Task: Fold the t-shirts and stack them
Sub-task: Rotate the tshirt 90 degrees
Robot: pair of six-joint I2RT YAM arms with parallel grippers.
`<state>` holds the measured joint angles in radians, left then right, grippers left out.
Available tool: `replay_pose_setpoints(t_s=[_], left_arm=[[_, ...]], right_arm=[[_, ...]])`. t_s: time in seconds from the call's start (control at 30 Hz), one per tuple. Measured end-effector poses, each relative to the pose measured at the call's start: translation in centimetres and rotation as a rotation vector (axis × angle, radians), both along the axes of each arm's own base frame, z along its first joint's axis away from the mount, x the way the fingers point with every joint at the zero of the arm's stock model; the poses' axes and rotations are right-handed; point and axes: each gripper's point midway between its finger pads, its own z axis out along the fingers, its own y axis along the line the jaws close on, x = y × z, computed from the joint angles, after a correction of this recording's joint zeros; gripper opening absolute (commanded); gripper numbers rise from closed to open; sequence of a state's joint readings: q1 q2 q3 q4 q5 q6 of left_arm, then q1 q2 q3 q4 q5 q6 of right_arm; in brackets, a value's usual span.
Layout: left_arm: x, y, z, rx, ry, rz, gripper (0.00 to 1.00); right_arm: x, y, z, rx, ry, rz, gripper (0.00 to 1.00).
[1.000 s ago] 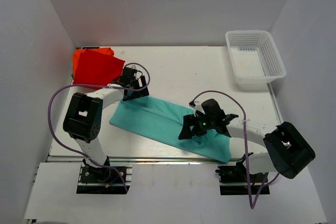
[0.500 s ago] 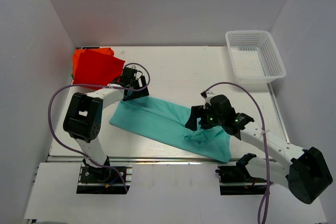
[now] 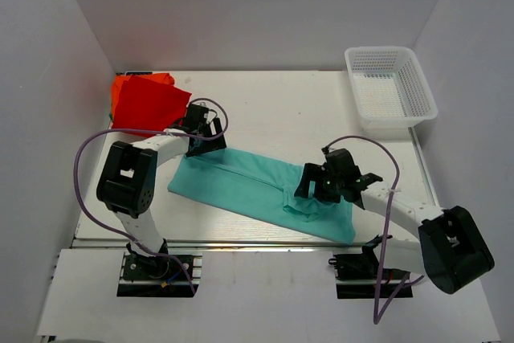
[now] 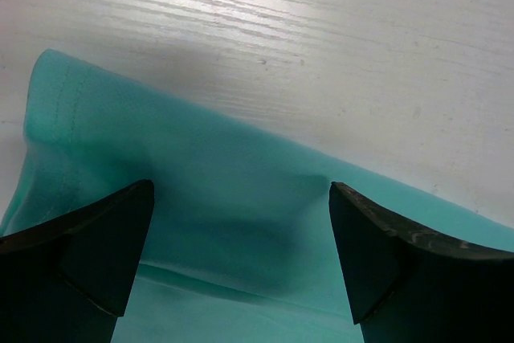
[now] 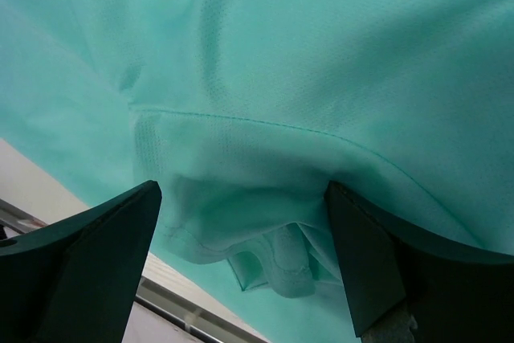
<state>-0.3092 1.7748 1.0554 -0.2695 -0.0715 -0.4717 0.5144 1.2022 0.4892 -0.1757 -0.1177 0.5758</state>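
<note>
Left hand (image 4: 241,192) and right hand (image 5: 243,189) gape above one teal t-shirt (image 3: 241,186).

No readable text, label, brand, number or sign anywhere in three current views.

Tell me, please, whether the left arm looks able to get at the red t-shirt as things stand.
Probably yes: the red t-shirt lies uncovered just beyond the left gripper, which is open above the teal t-shirt's edge, with nothing between them.
</note>
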Motion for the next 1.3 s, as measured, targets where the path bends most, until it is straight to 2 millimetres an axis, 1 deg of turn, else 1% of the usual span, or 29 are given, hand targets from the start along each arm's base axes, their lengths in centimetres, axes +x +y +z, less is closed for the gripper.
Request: replay_pose_setpoints(t_s=[0.2,0.3,0.37,0.43,0.53,0.6,0.63,0.67,0.7,0.8,0.87,0.93,1.03,1.07,1.13,1.23,1.3], left_arm=[[-1.1,0.4,-0.3,0.021,0.035,0.005,1.00],[-3.1,0.6,-0.2,0.023,0.066,0.009,1.00],[-4.9,0.6,0.2,0.017,0.083,0.014,1.00],[-7.2,0.6,0.5,0.001,0.093,0.016,1.00],[-11.5,0.2,0.4,-0.045,0.121,-0.006,1.00],[-14.7,-0.3,-0.3,-0.084,0.158,-0.038,1.00],[-15.9,-0.6,-0.6,-0.100,0.171,-0.058,1.00],[-16.6,-1.3,-0.4,-0.132,0.162,-0.085,1.00],[-17.4,-1.8,-0.4,-0.158,0.167,-0.106,1.00],[-18.7,-3.8,-0.3,-0.221,0.162,-0.177,1.00],[-19.5,-5.5,-0.2,-0.263,0.176,-0.240,1.00],[-20.5,-7.5,0.0,-0.296,0.197,-0.313,1.00],[-23.2,-10.6,0.5,-0.336,0.253,-0.472,1.00],[-24.4,-11.4,0.7,-0.350,0.278,-0.531,1.00],[-26.7,-12.5,0.9,-0.368,0.328,-0.640,1.00],[-29.7,-13.5,1.3,-0.380,0.379,-0.775,1.00],[-30.9,-13.9,1.5,-0.379,0.385,-0.848,1.00]], right_arm=[[2.6,0.4,0.1,0.017,0.021,-0.029,0.90],[5.6,0.8,0.4,0.018,0.029,-0.043,0.90],[7.9,0.8,0.4,0.016,0.032,-0.051,0.90],[10.4,0.8,0.5,0.015,0.026,-0.062,0.90],[13.9,1.0,0.7,0.037,0.015,-0.052,0.90],[16.0,1.4,0.7,0.047,0.007,-0.030,0.90],[17.3,1.7,0.8,0.053,-0.007,-0.015,0.90],[18.3,2.1,0.8,0.054,-0.015,0.003,0.90],[19.9,2.5,1.0,0.061,-0.035,0.015,0.90],[23.5,3.7,1.1,0.057,-0.093,0.065,0.90],[25.8,4.6,1.1,0.058,-0.136,0.099,0.90],[27.6,5.3,1.2,0.068,-0.171,0.127,0.90],[29.6,6.6,1.4,0.088,-0.201,0.164,0.90],[30.2,6.9,1.4,0.092,-0.210,0.174,0.90],[30.5,7.4,1.5,0.090,-0.219,0.194,0.90],[30.3,7.3,1.5,0.064,-0.219,0.207,0.90],[30.0,6.9,1.7,0.037,-0.216,0.202,0.90]])
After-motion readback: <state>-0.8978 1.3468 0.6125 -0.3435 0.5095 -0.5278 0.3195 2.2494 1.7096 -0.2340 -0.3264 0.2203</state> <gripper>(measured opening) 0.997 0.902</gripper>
